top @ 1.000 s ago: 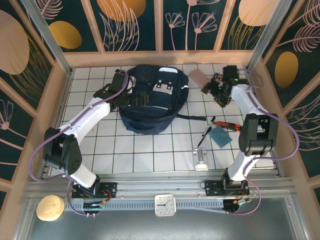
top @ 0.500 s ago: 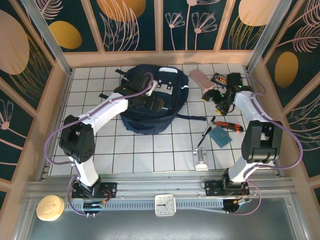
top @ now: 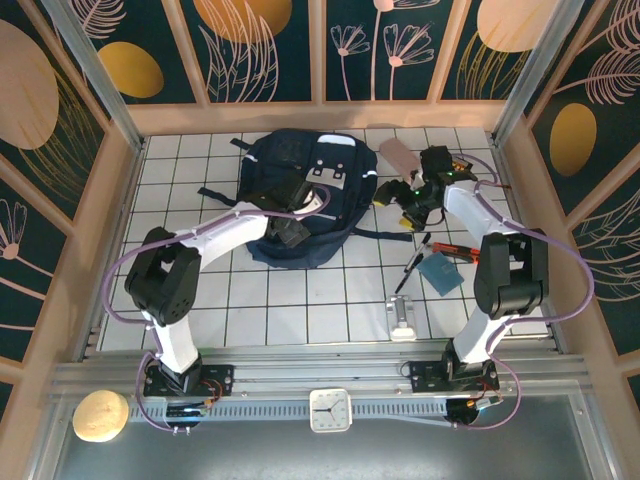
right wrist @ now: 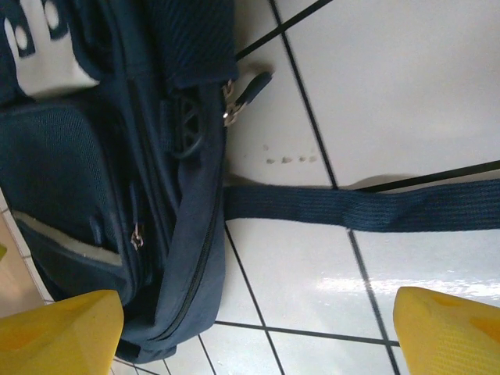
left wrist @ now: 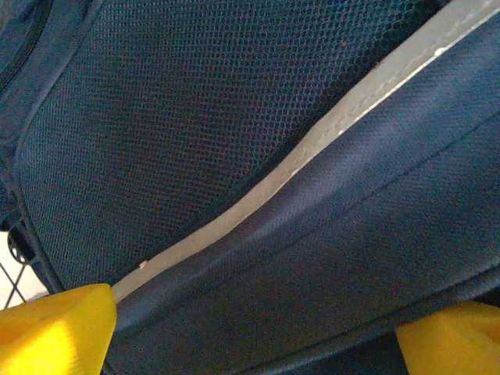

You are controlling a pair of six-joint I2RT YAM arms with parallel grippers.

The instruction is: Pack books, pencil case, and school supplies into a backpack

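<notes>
Now | left gripper (left wrist: 250,336) spread, fingertips (left wrist: 55,332) cropped, possibly touching backpack (left wrist: 195,141) | right gripper (right wrist: 254,332) spread

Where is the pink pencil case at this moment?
In the top view, the pencil case lies on the white-tiled table at the far right, close beside the backpack's upper right corner.

The navy backpack (right wrist: 101,180) lies at the left on white tiles (right wrist: 391,86). Its dark strap (right wrist: 351,207) runs to the right. The right gripper (right wrist: 254,336) has yellow fingertips (right wrist: 58,332) spread wide apart.
</notes>
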